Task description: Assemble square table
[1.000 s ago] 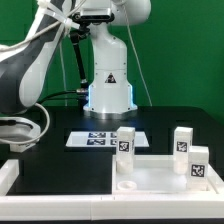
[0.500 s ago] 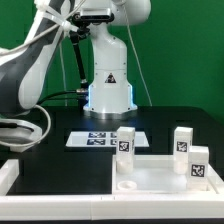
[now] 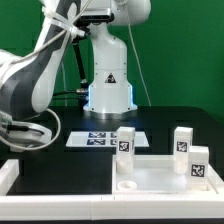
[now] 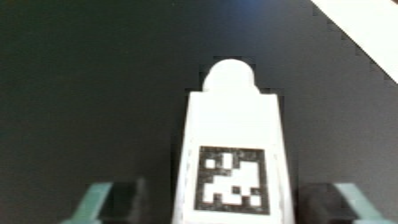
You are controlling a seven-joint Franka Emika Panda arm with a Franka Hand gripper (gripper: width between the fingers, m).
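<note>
Leg: short white blocky plastic leg [image 4: 231, 150], tagged, lying on black table [image 4: 89, 90].
Claw: [image 4: 228, 200] spread, straddling leg's near end.
Axis: runs straight away from claw, between the fingers.

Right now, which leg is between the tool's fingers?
The leg in the wrist view, tag facing the camera, sits between the tool fingers; the other three legs stand on the tabletop.

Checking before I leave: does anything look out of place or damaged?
Nothing looks damaged. Three legs stand upright on the top; a fourth, in the wrist view, seems to lie flat between the open fingers.
</note>
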